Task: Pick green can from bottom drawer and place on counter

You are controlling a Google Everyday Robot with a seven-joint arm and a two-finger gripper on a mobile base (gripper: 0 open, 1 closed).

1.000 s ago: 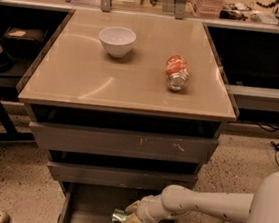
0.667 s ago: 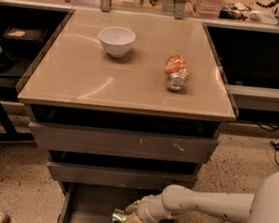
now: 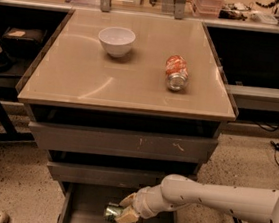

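Down in the shallow grey bottom drawer [image 3: 85, 214], the white arm's two-finger gripper [image 3: 125, 208] is clamped on the small dented green can [image 3: 113, 212], well below the glossy beige surface [image 3: 83, 77].

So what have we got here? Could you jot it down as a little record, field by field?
gripper: low down inside the bottom drawer, right at the green can
arm: reaches in from the right
green can: held in the gripper, not yet on the counter
bottom drawer: pulled open, lowest of three
counter: holds a white bowl and an orange-and-white can on its side
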